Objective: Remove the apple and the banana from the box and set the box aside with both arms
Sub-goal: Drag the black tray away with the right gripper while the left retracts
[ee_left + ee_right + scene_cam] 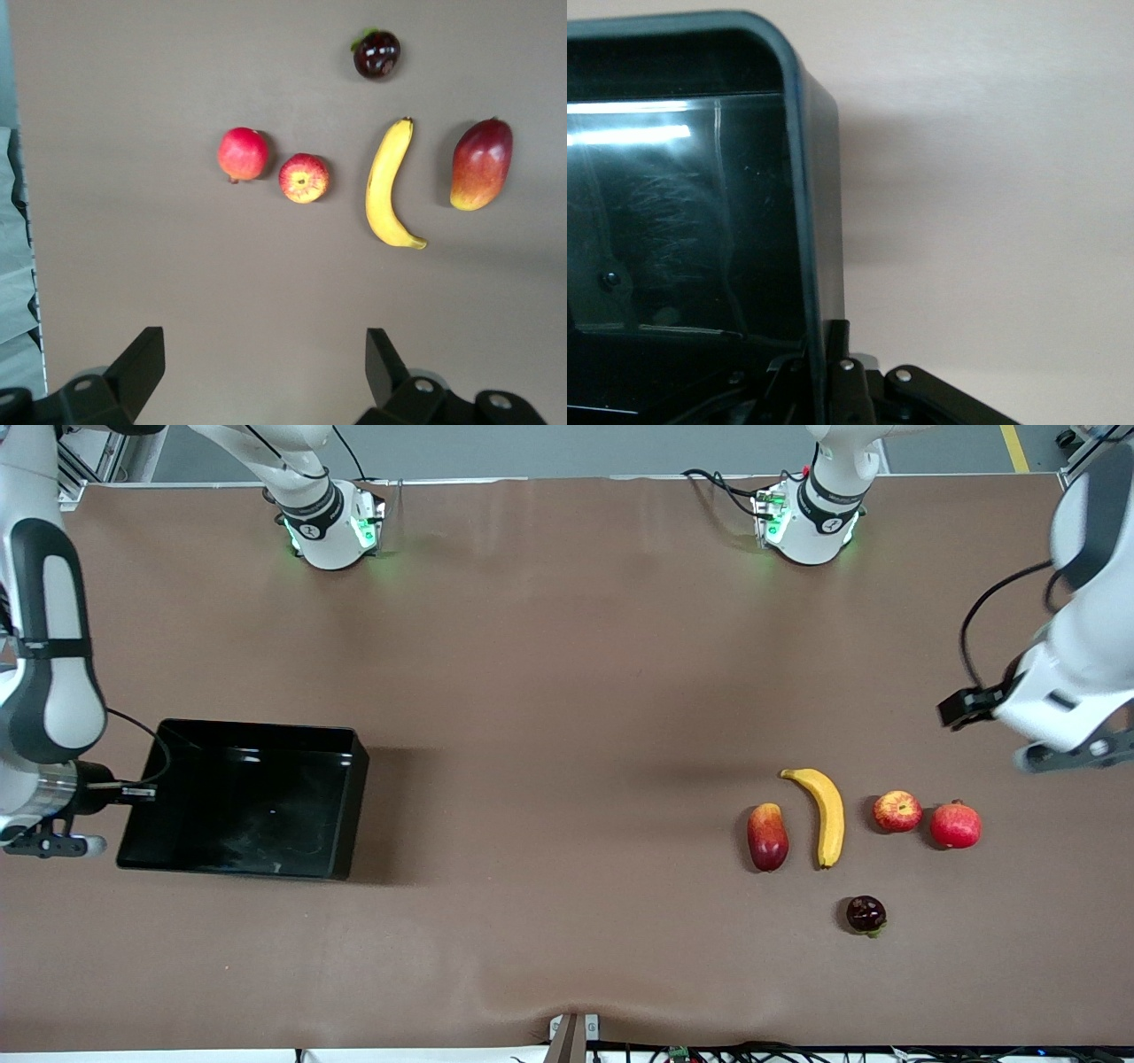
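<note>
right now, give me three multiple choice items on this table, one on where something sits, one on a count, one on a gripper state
1. Which fruit lies nearest the front camera?
A. the banana
B. the dark purple fruit
C. the apple

2. How many fruits lie on the table?
A. three
B. four
C. five

3. What is the right gripper doing?
A. shut on the wall of the black box
B. open over the fruits
C. holding the banana

Answers:
1. B, the dark purple fruit lies lowest in the front view, below the banana and apple.
2. C, with the mango-like fruit and plain red fruit that makes five.
3. A, the right gripper pinches the black box at its wall.
</note>
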`<act>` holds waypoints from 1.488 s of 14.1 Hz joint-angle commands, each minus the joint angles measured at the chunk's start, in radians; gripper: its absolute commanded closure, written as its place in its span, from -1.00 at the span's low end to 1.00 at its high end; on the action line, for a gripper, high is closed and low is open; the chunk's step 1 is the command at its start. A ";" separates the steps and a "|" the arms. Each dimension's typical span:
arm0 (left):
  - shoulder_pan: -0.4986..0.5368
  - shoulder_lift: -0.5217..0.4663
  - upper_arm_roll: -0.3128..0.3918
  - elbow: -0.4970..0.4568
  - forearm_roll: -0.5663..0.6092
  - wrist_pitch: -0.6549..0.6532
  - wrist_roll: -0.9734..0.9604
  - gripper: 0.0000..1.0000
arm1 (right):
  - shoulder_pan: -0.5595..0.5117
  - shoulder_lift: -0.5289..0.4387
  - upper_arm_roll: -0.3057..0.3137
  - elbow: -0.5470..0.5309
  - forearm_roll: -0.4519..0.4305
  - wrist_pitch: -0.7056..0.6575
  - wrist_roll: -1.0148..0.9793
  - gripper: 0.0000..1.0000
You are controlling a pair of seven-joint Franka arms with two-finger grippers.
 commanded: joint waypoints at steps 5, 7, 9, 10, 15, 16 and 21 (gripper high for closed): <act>0.018 -0.171 -0.009 -0.057 -0.124 -0.024 0.018 -1.00 | -0.125 0.106 0.025 0.010 0.081 0.107 -0.063 1.00; 0.019 -0.186 0.002 -0.057 -0.147 -0.024 0.097 -1.00 | -0.144 0.129 0.025 0.011 0.089 0.132 -0.072 1.00; -0.024 -0.215 0.082 -0.069 -0.196 -0.025 0.116 -1.00 | -0.142 0.152 0.025 0.013 0.081 0.155 -0.079 1.00; -0.082 -0.227 0.135 -0.089 -0.210 -0.025 0.116 -1.00 | -0.135 0.154 0.025 0.016 0.078 0.167 -0.083 1.00; -0.160 -0.271 0.240 -0.140 -0.213 -0.025 0.163 -1.00 | -0.118 0.166 0.026 0.019 0.038 0.190 -0.134 1.00; -0.159 -0.283 0.240 -0.154 -0.213 -0.025 0.165 -1.00 | -0.107 0.167 0.026 0.020 0.019 0.190 -0.135 1.00; -0.153 -0.327 0.240 -0.218 -0.213 -0.024 0.165 -1.00 | -0.098 0.152 0.029 0.092 0.011 0.178 -0.229 -1.00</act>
